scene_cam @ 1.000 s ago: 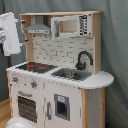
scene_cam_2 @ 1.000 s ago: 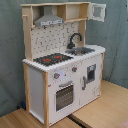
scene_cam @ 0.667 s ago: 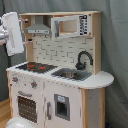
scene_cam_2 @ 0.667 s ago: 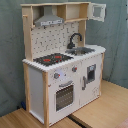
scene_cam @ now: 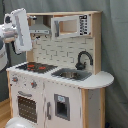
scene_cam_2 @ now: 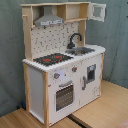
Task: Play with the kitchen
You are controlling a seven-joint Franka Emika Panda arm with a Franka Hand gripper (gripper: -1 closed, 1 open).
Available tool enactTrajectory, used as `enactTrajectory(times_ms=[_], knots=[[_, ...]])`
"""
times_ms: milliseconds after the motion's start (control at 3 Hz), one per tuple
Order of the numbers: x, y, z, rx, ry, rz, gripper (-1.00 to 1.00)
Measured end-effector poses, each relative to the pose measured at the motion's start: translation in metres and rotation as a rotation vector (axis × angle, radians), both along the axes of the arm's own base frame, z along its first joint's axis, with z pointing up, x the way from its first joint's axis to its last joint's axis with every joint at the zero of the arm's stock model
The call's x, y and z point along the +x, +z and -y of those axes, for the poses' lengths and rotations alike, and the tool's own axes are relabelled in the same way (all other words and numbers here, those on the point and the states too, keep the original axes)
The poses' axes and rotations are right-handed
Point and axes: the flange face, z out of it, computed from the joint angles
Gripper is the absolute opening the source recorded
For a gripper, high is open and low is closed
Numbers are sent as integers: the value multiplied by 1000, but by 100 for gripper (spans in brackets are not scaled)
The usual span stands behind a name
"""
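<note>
Gripper is open. Arm (scene_cam: pixel 20 30) hangs in front of the kitchen (scene_cam: pixel 60 75); careless approach risks collision.

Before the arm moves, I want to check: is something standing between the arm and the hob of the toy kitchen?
Nothing visible does. In the first exterior view the arm hangs in front of the toy kitchen, with only open air between them.

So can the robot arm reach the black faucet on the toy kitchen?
Probably yes. In the first exterior view the arm hangs in front of the kitchen, and nothing on the counter stands between it and the faucet.
</note>
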Motion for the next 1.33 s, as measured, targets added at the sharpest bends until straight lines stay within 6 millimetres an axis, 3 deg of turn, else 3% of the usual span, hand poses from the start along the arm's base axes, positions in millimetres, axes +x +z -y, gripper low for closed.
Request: enactTrajectory(times_ms=[333, 667, 1333], knots=[[4, -1, 11, 13, 38, 12, 100], [5, -1, 13, 15, 45, 14, -100], [17, 2, 26, 33, 114, 24, -100]])
